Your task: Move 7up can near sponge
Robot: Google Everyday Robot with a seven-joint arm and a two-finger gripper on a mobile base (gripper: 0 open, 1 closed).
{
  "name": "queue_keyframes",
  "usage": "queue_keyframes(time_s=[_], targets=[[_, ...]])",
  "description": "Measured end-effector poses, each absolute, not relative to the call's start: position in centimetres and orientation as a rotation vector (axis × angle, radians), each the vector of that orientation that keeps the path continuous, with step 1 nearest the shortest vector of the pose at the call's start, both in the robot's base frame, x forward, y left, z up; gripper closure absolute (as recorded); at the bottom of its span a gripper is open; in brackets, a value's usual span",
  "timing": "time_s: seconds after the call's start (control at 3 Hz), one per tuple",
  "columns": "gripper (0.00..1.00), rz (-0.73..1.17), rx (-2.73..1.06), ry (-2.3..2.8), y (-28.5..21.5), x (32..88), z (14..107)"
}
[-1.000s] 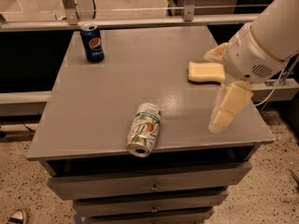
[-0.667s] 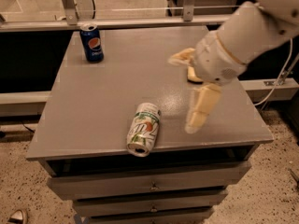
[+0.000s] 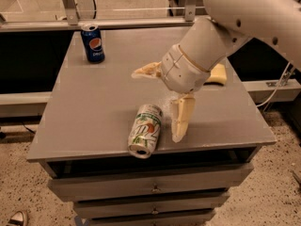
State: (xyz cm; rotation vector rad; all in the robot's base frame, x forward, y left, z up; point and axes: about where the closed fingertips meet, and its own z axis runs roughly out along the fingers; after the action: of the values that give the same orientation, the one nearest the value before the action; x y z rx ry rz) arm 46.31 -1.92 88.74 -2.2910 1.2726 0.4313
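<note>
Cream gripper [image 3: 156,106] beside white-and-green 7up can [image 3: 146,130]; pale yellow sponge [image 3: 217,74]; blue Pepsi can [image 3: 93,44]; grey table [image 3: 94,107]

Views: one camera, one vantage.
Position: high up on the drawer side of the grey table [image 3: 94,126], above its near edge.
Facing: down and forward across the tabletop toward its far edge; drawer fronts [image 3: 150,188] show at the bottom, with speckled floor [image 3: 28,192] in the lower corners.
Closeness: near; the tabletop fills most of the frame, both near corners in.
Arm in frame: white arm [image 3: 244,13] enters large from the upper right and covers part of the sponge [image 3: 217,74].
Gripper: gripper [image 3: 156,106] at centre frame, over the table's near half, fingers spread wide, just beside the 7up can [image 3: 146,131].
Far marker: Pepsi can [image 3: 93,43], far left corner.
</note>
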Motion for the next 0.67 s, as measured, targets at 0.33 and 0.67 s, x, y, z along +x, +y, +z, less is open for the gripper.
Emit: queue_keyframes(time_s=[0.33, 0.67], targets=[[0.00, 0.412, -2.458, 1.071, -0.2, 45.0, 86.6], [0.00, 0.358, -2.544, 0.974, 0.5, 44.4, 85.3]])
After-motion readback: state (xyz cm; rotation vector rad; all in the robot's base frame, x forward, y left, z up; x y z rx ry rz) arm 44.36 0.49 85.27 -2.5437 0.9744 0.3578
